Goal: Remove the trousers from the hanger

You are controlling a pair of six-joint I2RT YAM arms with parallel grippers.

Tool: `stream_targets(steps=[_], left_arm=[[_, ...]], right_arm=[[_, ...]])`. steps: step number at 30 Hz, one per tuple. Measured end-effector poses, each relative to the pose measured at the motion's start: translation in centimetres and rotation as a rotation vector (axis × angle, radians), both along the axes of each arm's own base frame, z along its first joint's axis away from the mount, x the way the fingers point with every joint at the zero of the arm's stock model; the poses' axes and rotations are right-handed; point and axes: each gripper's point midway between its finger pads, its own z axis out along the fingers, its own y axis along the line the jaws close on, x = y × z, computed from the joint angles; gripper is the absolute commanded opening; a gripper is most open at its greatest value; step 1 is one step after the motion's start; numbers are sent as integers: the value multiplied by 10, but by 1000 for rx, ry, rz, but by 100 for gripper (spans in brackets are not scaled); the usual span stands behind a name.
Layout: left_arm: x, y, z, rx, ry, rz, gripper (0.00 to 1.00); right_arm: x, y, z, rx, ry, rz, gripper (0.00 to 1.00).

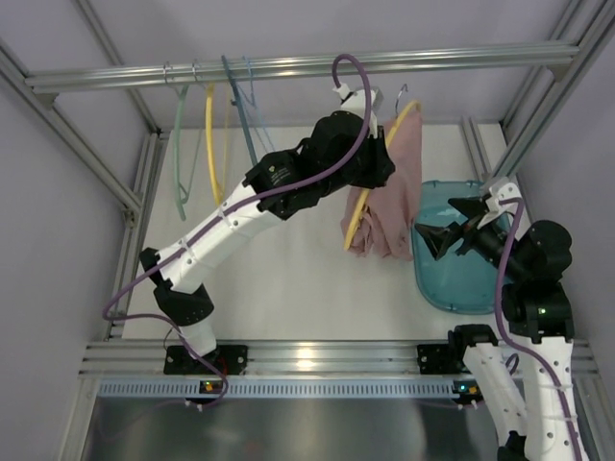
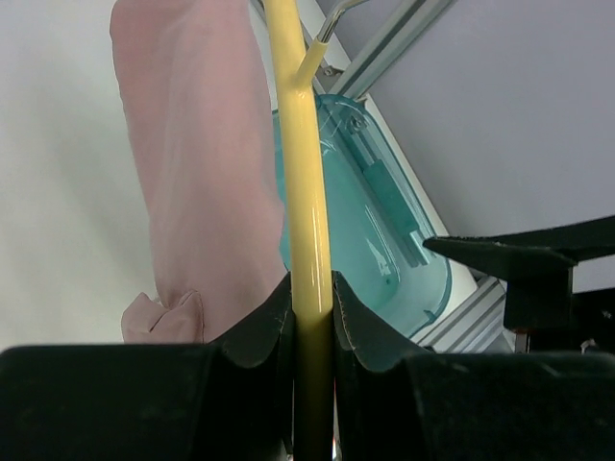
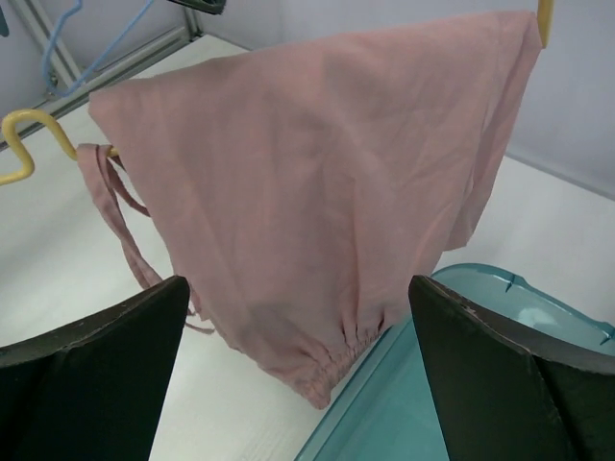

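Working both arms from afar, I look down on the white surface [image 1: 288, 288] beneath an aluminium rail [image 1: 288, 65]. Spare hangers [image 1: 181, 144] dangle from the rail at the left, well apart from the job. A teal tub [image 1: 461, 288] lies at the right side, put there, I judge, to receive the garment once it comes free.

The trousers [image 3: 327, 182], dusty pink, are draped over the yellow hanger [image 2: 306, 173] and hang in the air just beside the tub's left rim. Their gathered edge hangs lowest and a drawstring [image 3: 120, 221] trails at one side. In the overhead view the hanger sits aslant, which I take to be a way of presenting the cloth's broad face to my right arm.

My left pincer [image 2: 312, 288] is clamped on the hanger's frame, a finger pressed on each side of the yellow tube. As I read it, that grip is there to hold the hanger steady while the other arm pulls.

My right pincer [image 3: 298, 280] stands spread wide and holds nothing. It faces the cloth with the trousers framed between its two fingers, near but not touching. From here I judge the next step is to ease it forward, close on the lower fabric and draw it off towards the tub. The risk is that the drawstring snags on the hanger's hooked end [image 3: 29, 130].
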Motion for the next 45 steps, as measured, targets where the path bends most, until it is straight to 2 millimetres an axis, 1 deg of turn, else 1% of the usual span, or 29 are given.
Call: stream_targets(steps=[4, 8, 10, 14, 17, 19, 22, 26, 30, 35, 38, 40, 43, 45], left_arm=[[7, -5, -3, -10, 10, 45, 0], [14, -9, -7, -10, 14, 76, 0], [17, -10, -9, -8, 11, 88, 0], [22, -14, -10, -9, 5, 99, 0], [22, -15, -10, -13, 3, 97, 0], [22, -17, -9, -19, 3, 91, 0], [20, -19, -7, -28, 3, 78, 0], [17, -22, -7, -32, 8, 61, 0], [16, -23, -7, -32, 6, 49, 0], [16, -24, -8, -23, -1, 37, 0], [16, -26, -13, -19, -4, 31, 0], [17, -28, -17, -15, -2, 28, 0], [16, -29, -25, -3, 8, 20, 0], [15, -30, -28, 2, 14, 15, 0]], right_arm=[[5, 5, 2, -14, -31, 20, 100], [14, 16, -10, -56, -36, 52, 99], [16, 26, -18, -77, -25, 84, 99], [13, 58, -28, -126, -42, 173, 100], [14, 73, -34, -145, -60, 195, 99], [23, 73, -37, -155, -67, 161, 99], [40, 66, -36, -162, -85, 74, 99], [50, 59, -24, -148, -132, 10, 99], [48, 58, -21, -156, -150, 12, 99], [31, 57, -20, -196, -183, 70, 100], [18, 55, -22, -231, -203, 112, 99], [14, 52, -21, -243, -217, 114, 99], [16, 47, -15, -231, -228, 75, 99], [22, 46, -17, -222, -204, 51, 99]])
